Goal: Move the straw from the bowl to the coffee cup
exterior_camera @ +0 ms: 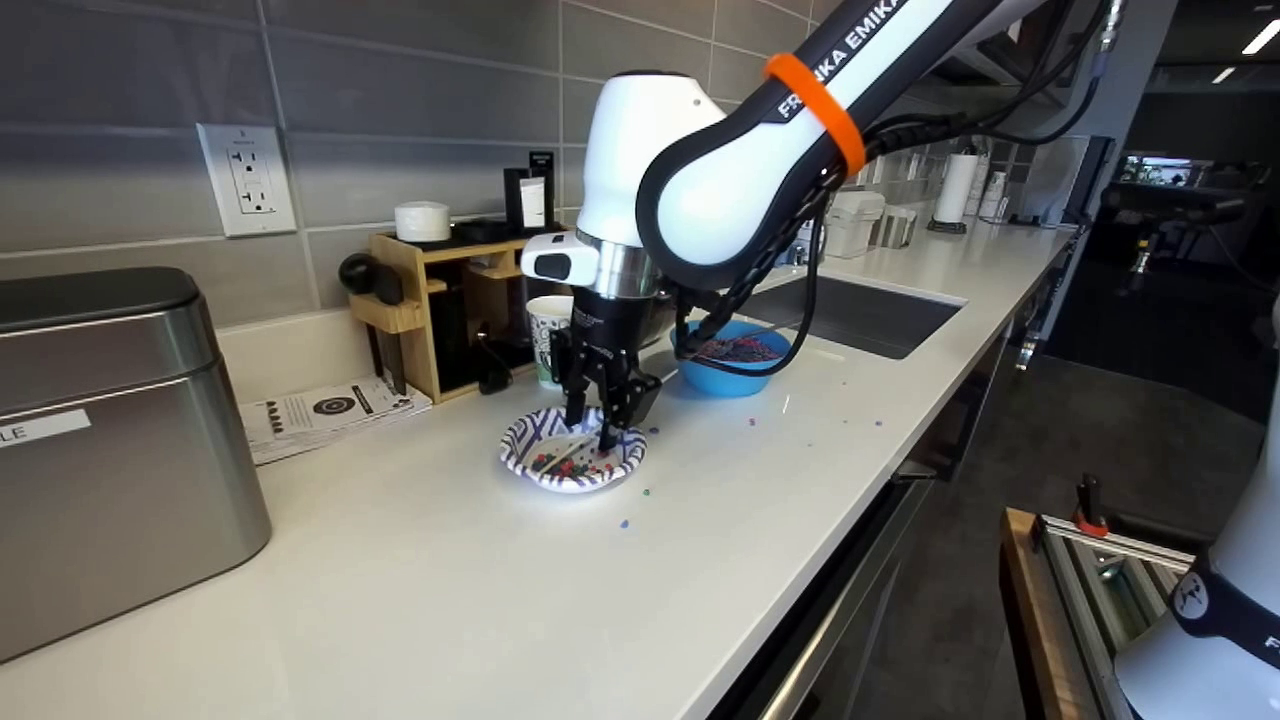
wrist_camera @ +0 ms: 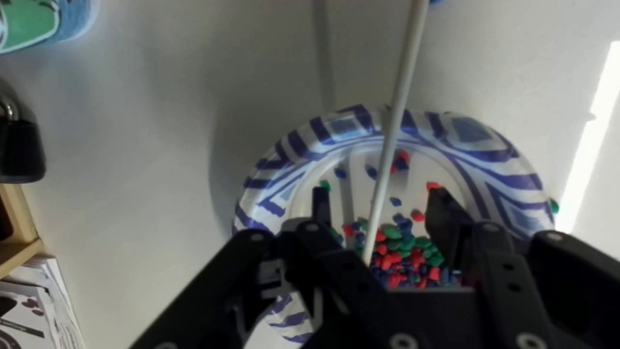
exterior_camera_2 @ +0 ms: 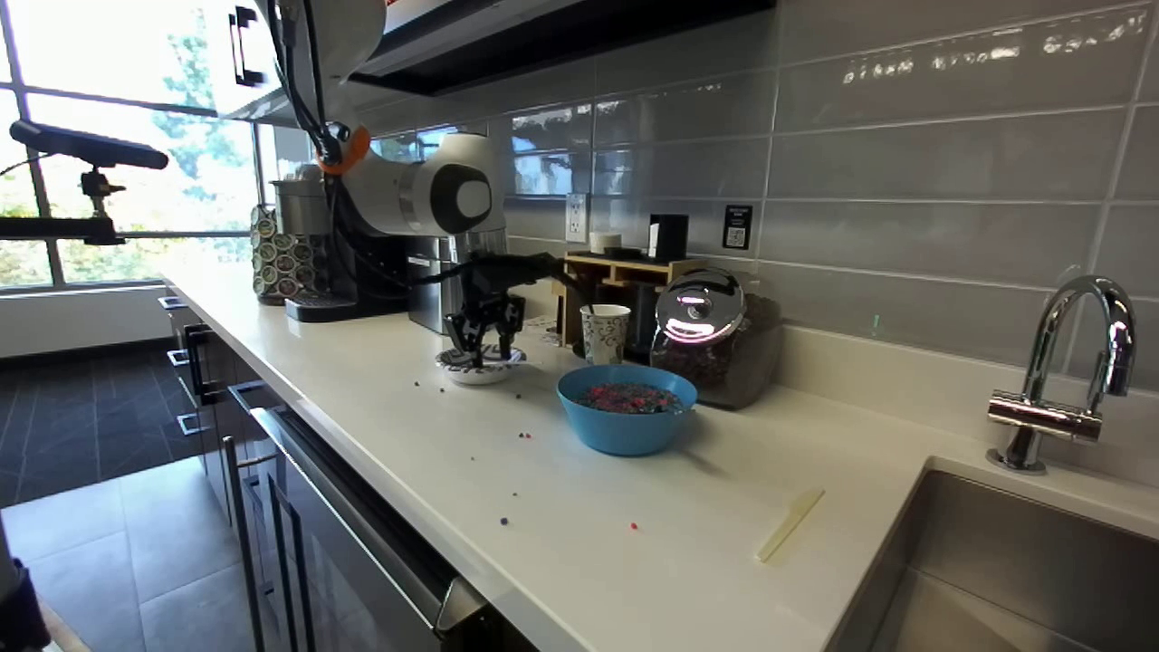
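The straw point(wrist_camera: 395, 126) is thin and whitish in the wrist view. It leans across the rim of the blue-and-white patterned bowl point(wrist_camera: 513, 169), its lower end among small red, green and blue pieces. The bowl shows in both exterior views point(exterior_camera: 570, 485) point(exterior_camera_2: 480, 374); the straw point(exterior_camera: 567, 453) shows in an exterior view. My gripper point(wrist_camera: 381, 202) is open, its fingertips low inside the bowl, one on each side of the straw and apart from it. The gripper shows in both exterior views point(exterior_camera: 591, 430) point(exterior_camera_2: 491, 356). The coffee cup point(exterior_camera: 546, 330) point(exterior_camera_2: 605, 333) stands upright behind the bowl; its base point(wrist_camera: 43, 22) shows at the wrist view's corner.
A plain blue bowl point(exterior_camera: 725, 378) point(exterior_camera_2: 625, 427) stands near the cup. A wooden organizer point(exterior_camera: 430, 330) and a tilted glass jar point(exterior_camera_2: 742, 353) stand by the wall. A steel bin point(exterior_camera: 110, 470) stands beyond. A pale knife point(exterior_camera_2: 790, 525) and scattered bits lie on the counter.
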